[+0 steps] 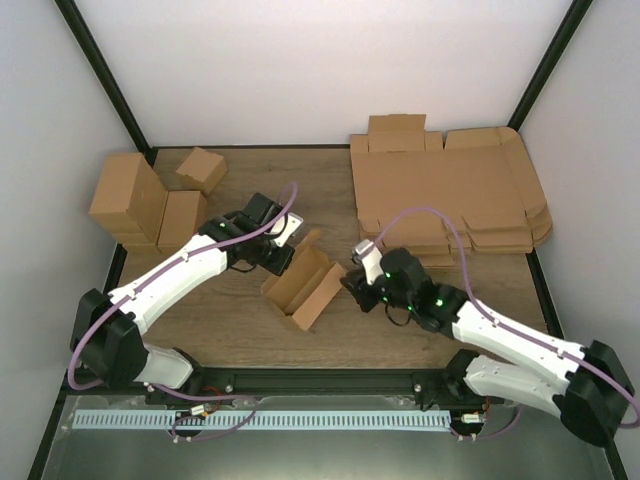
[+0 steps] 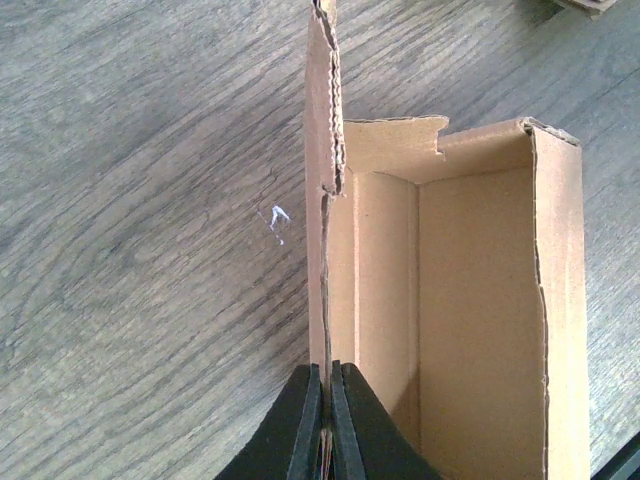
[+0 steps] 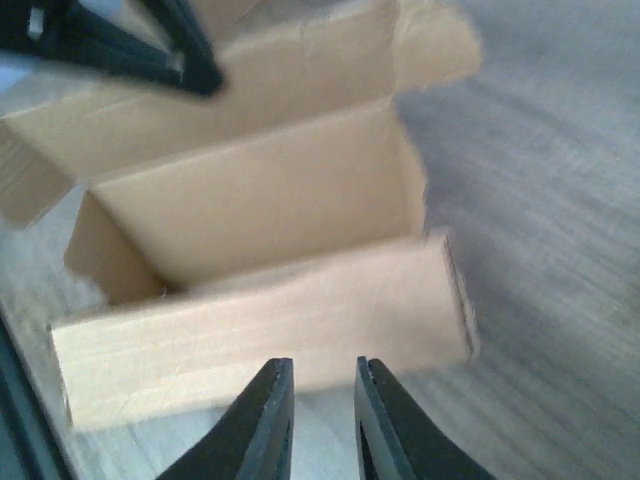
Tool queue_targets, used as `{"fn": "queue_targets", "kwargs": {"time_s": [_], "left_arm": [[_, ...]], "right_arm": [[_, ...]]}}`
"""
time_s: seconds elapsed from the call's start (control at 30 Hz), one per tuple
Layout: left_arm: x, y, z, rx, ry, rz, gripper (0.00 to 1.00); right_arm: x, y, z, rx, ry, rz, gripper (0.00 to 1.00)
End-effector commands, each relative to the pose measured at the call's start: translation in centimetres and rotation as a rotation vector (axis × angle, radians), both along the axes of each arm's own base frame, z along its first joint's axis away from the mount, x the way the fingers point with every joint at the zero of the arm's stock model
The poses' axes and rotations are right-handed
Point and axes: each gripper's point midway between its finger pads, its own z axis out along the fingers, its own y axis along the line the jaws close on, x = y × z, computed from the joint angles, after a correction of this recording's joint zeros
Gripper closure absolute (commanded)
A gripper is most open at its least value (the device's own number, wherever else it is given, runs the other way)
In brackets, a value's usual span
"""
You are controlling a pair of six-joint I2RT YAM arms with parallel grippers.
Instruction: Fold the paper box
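Note:
The paper box [image 1: 305, 285] lies mid-table as an open brown cardboard trough with its flaps up. My left gripper [image 1: 283, 262] is shut on the top edge of its far long wall; in the left wrist view the gripper [image 2: 325, 385] pinches that thin wall, and the box's inside [image 2: 470, 300] lies to the right. My right gripper [image 1: 352, 280] sits just off the box's right side. In the right wrist view this gripper [image 3: 323, 370] stands open with nothing in it, a little short of the box's near wall [image 3: 270, 320]. That view is blurred.
A thick pile of flat cardboard sheets [image 1: 450, 195] lies at the back right. Several folded boxes [image 1: 140, 200] stand at the back left, with a small one [image 1: 200, 168] beside them. Black frame posts rise at the back corners.

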Motion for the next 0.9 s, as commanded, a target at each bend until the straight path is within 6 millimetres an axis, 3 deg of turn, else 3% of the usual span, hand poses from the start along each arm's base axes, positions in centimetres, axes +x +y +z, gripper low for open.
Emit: {"fn": "queue_targets", "kwargs": {"time_s": [0.0,0.1,0.43,0.87], "left_arm": [[0.0,-1.0,0.3,-0.037,0.016,-0.012,0.96],[-0.1,-1.3,0.4,-0.055,0.022,-0.013,0.96],[-0.8,-1.9,0.5,-0.109,0.048,-0.017,0.96],[-2.9,-4.6,-0.3,-0.253,0.153,-0.058,0.96]], "right_arm": [[-3.7,-1.4,-3.5,0.032,0.171,0.026,0.96],[-5.0,-0.9,-4.5,0.08,0.207,0.081,0.99],[-3.2,1.7,-6.1,0.139,0.225,0.077,0.99],[-1.2,4.5,-4.6,0.193,0.196,0.103,0.99]]}}
